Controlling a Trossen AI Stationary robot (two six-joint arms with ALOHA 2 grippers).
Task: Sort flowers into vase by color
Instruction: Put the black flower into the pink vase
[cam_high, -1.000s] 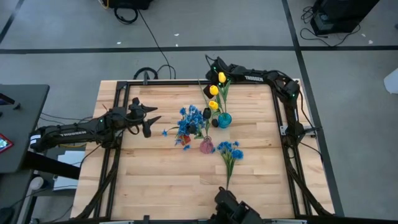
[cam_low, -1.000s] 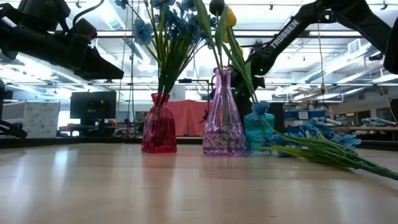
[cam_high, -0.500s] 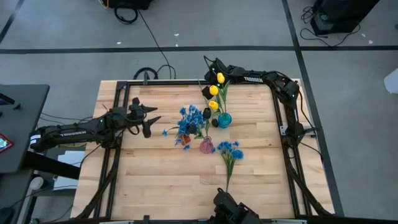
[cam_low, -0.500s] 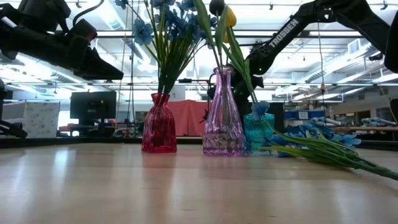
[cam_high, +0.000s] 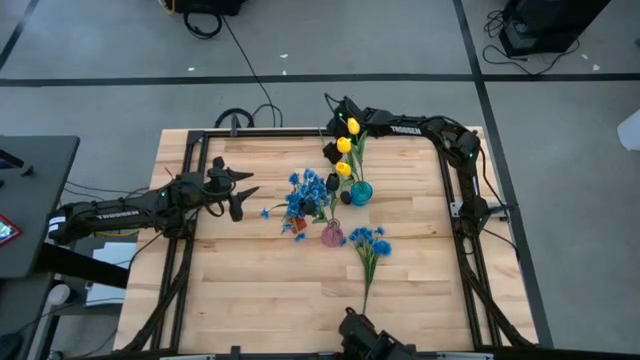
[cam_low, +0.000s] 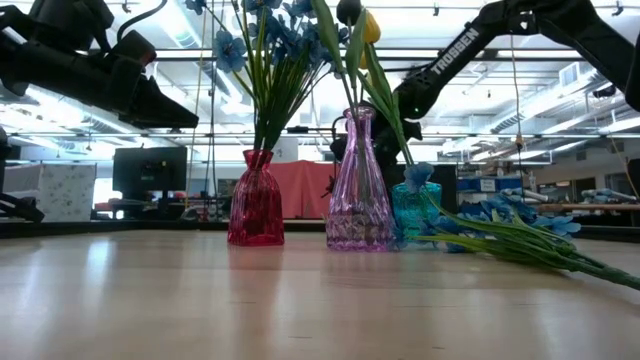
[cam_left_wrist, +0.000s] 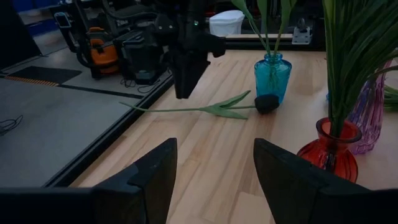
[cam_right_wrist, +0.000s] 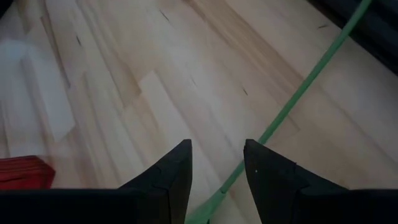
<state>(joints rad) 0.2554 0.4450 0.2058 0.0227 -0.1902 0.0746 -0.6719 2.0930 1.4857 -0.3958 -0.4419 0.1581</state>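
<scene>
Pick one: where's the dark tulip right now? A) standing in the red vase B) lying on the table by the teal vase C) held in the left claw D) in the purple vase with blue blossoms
B: in the left wrist view the dark tulip lies flat on the table, its bud against the foot of the teal vase, with the stem running away from the vase.

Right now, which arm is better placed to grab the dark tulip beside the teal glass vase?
Right: the right fingers hang over the dark tulip's green stem; the left fingers wait far off.
</scene>
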